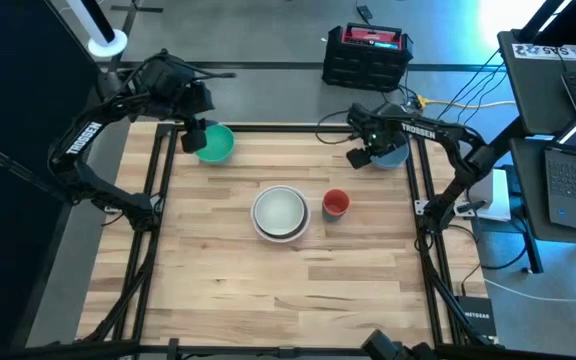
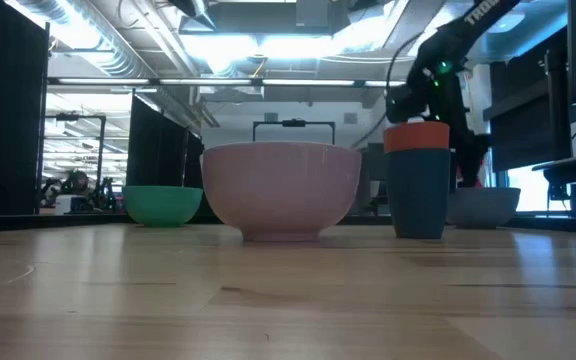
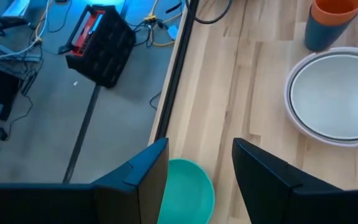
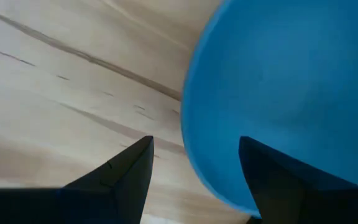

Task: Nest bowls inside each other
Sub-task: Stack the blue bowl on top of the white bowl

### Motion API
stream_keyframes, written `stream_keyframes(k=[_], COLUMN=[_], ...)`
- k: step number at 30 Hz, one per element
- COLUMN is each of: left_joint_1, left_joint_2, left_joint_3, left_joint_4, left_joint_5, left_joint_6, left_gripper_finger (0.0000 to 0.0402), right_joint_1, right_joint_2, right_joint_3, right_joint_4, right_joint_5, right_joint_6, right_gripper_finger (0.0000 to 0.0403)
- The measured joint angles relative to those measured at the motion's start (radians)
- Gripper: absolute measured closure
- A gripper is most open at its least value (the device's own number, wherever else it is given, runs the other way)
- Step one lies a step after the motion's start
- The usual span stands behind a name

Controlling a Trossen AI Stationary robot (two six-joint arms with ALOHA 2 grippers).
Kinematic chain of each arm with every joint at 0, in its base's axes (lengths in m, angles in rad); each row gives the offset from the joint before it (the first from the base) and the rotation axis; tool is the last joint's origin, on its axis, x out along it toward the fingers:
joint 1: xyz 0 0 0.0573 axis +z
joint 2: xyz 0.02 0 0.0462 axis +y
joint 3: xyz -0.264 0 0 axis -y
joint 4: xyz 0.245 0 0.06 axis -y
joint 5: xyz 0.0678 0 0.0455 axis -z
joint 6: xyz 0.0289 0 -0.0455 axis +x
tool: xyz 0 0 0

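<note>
A green bowl [image 1: 216,144] rests on its base at the table's far left. My left gripper [image 3: 201,146] hangs open above its near-left side, clear of it. Mid-table stand whitish bowls [image 1: 280,212], nested one inside another. Just to their right a small red cup [image 1: 336,201] sits inside a dark blue one [image 2: 418,195]. At the far right is the light blue bowl [image 4: 278,87]. My right gripper [image 4: 196,142] points down over its rim [image 4: 188,143], open, with one finger over the inside and one outside. No touch shows.
Black frame rails [image 1: 158,170] run along the table's left, right and far edges. A black and red case [image 1: 366,55] lies on the floor beyond the far edge. Laptops [image 1: 568,150] sit off to the right. The near half of the table top [image 1: 288,290] is bare wood.
</note>
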Motion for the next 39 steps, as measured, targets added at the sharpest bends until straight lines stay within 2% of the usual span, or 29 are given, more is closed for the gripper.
stream_keyframes(k=[5, 8, 10, 12, 13, 15, 30, 32, 36, 39], left_joint_1=[0.002, 0.002, 0.002, 0.002, 0.002, 0.002, 0.014, 0.015, 0.015, 0.013], left_joint_2=[-0.001, -0.001, -0.001, -0.001, -0.001, -0.001, -0.002, -0.002, -0.002, 0.002], left_joint_3=[0.0, 0.0, 0.0, 0.0, 0.0, 0.0, -0.005, -0.013, -0.043, -0.063], left_joint_4=[0.015, 0.014, 0.014, 0.014, 0.014, 0.014, 0.015, 0.011, 0.008, 0.01], left_joint_5=[0.0, 0.0, 0.0, 0.0, 0.0, 0.0, 0.001, 0.002, 0.002, 0.003], left_joint_6=[0.023, 0.023, 0.023, 0.023, 0.023, 0.023, -0.033, -0.059, -0.096, -0.109], left_gripper_finger=[0.0239, 0.0239, 0.0239, 0.0239, 0.0239, 0.0239, 0.0239, 0.0239, 0.0239, 0.0239], right_joint_1=[-0.021, -0.028, -0.027, -0.026, -0.024, -0.021, 0.368, 0.466, 0.623, 0.686], right_joint_2=[0.0, 0.0, 0.0, 0.0, 0.0, 0.0, -0.075, -0.072, -0.013, 0.091], right_joint_3=[-0.102, -0.14, -0.148, -0.149, -0.147, -0.131, 0.506, 0.555, 0.606, 0.676], right_joint_4=[0.093, 0.123, 0.13, 0.143, 0.151, 0.135, -0.086, -0.026, 0.087, 0.07], right_joint_5=[-0.021, -0.026, -0.019, -0.018, -0.01, 0.006, -0.139, -0.171, -0.251, -0.299], right_joint_6=[-0.001, -0.018, -0.04, -0.07, -0.093, -0.101, -0.269, -0.273, -0.274, -0.281], right_gripper_finger=[0.0183, 0.0208, 0.026, 0.0345, 0.0372, 0.0391, 0.0402, 0.0403, 0.0403, 0.0403])
